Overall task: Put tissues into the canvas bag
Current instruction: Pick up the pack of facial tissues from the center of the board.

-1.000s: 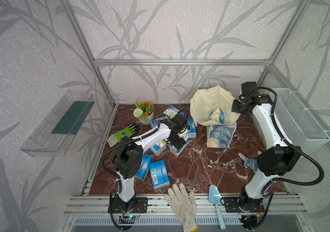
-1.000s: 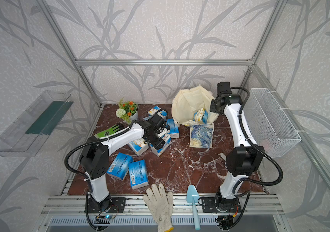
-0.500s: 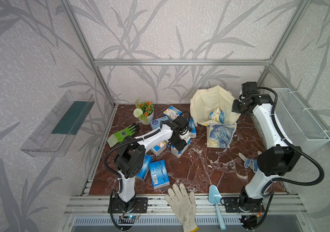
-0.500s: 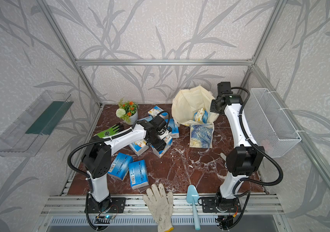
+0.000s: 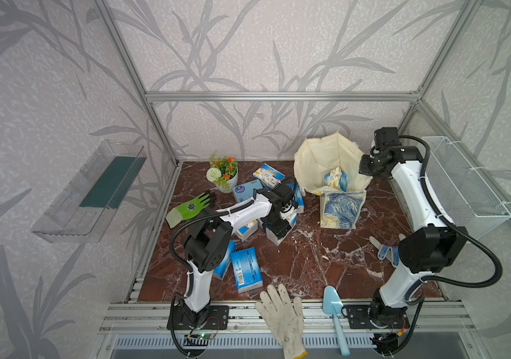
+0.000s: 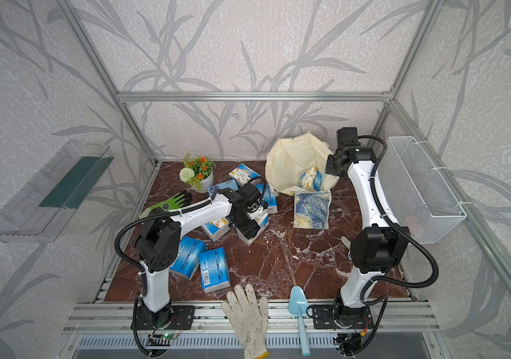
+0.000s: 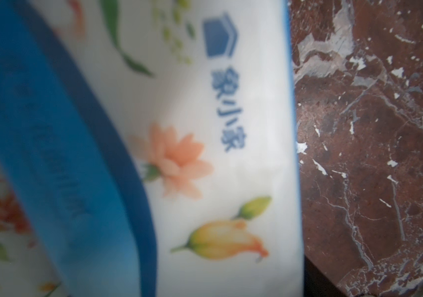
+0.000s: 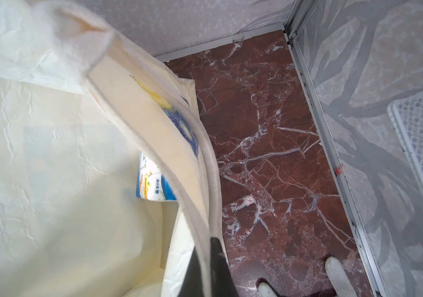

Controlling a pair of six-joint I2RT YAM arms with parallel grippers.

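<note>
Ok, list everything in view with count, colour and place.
cream canvas bag: one, blue-yellow print, back right
soft plastic-wrapped tissue packs: about eight, blue-and-white, seven left-centre, one inside bag
potted flowers: one, orange-and-white, back left
rubber-coated glove: one, green, left edge
knit glove: one, off-white, front rail
plastic trowel: one, light blue, front rail
dotted glove: one, white-blue, right edge
wire mesh basket: one, white, right wall
clear shelf: one, transparent-green, left wall
left gripper: black, on central pack, grip unclear
right gripper: black, shut on bag rim

Cream canvas bag (image 5: 319, 155); blue-white floral tissues (image 7: 205, 154).
</note>
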